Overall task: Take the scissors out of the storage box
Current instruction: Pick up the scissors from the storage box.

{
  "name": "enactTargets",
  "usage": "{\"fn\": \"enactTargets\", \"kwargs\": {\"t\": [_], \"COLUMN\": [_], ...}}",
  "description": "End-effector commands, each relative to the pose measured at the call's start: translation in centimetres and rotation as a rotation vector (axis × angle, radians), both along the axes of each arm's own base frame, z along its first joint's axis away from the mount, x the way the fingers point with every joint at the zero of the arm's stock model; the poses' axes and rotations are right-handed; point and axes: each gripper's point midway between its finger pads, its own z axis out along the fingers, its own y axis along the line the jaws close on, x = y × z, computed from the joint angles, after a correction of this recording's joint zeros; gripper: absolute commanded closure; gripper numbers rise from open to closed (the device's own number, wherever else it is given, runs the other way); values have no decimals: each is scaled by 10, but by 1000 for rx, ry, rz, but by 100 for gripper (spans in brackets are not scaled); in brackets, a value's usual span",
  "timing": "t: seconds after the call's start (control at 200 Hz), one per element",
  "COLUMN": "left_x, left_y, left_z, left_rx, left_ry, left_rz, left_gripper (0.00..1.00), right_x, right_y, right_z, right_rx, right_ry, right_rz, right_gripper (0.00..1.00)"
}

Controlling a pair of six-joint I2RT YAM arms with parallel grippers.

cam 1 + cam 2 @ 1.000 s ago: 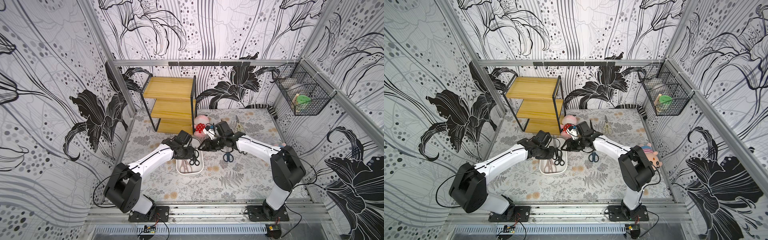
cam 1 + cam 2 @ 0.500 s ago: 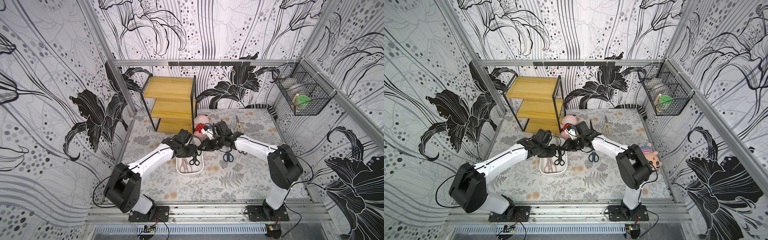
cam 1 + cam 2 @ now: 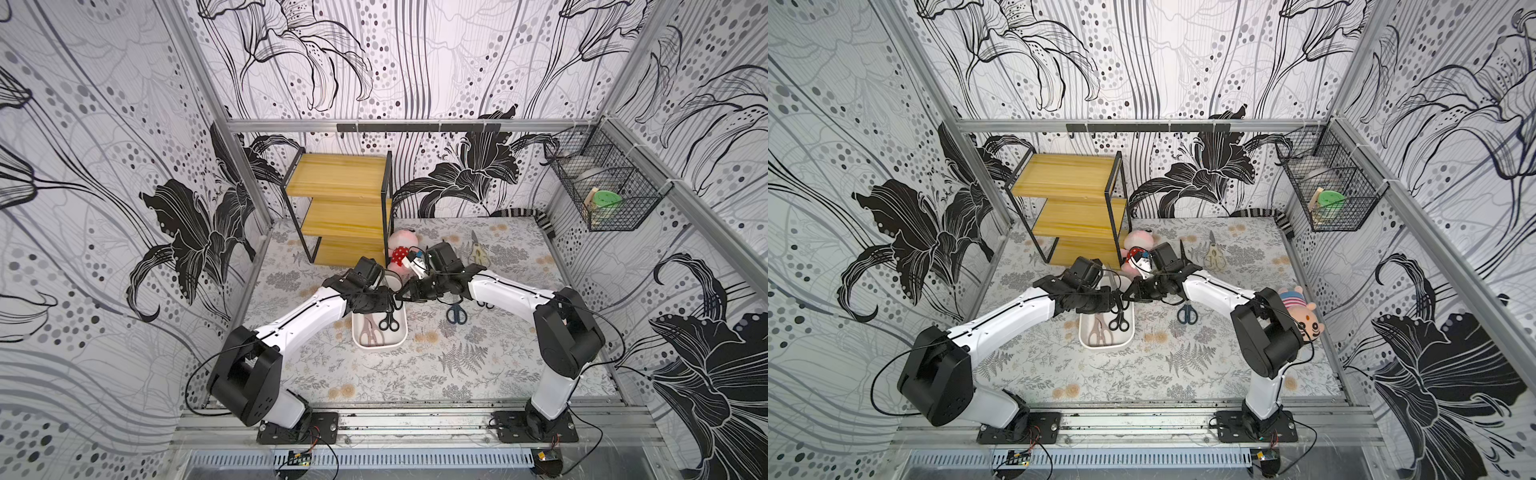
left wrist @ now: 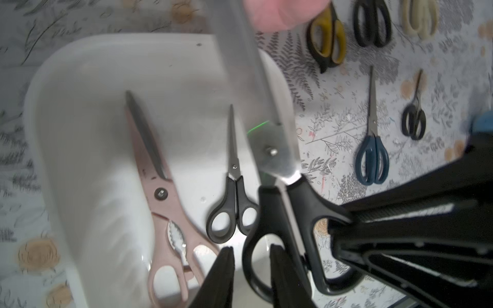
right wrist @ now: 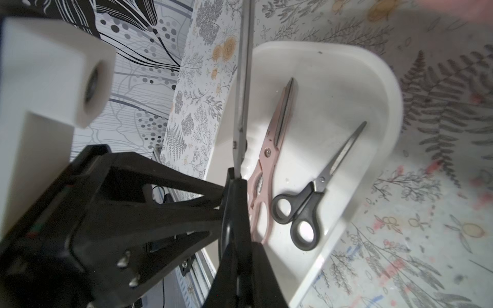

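Now, in a top view: newly loosened left end effector (image 3: 390, 301), newly closed right end effector (image 3: 404, 296) over storage box (image 3: 379, 347). Left wrist: fingers (image 4: 221, 277) narrowly apart around handle of large black scissors (image 4: 274, 160); pink pair (image 4: 160, 186), small black pair (image 4: 234, 197) in box. Right wrist: clamped on same handle.

My right pincer (image 5: 238, 250) holds big black-handled scissors (image 4: 274, 157) over the white storage box (image 4: 80, 106); below lie a pink pair (image 4: 160, 192) and a small black pair (image 4: 234, 186).
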Motion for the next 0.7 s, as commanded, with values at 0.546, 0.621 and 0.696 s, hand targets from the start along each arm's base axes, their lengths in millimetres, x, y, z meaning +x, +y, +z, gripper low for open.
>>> {"fn": "enactTargets", "kwargs": {"t": [0.546, 0.621, 0.696], "left_x": [31, 32, 33], "left_y": [57, 55, 52], "left_z": [52, 48, 44], "left_rx": [-31, -39, -43], "left_ry": [-272, -264, -251], "left_rz": [254, 252, 245], "left_gripper": [55, 54, 55], "right_x": [-15, -20, -25], "right_y": [-53, -67, -79], "right_z": [7, -1, -12], "right_rx": [-113, -144, -174], "right_ry": [-49, -27, 3], "right_rz": [-190, -212, -237], "right_gripper": [94, 94, 94]}}
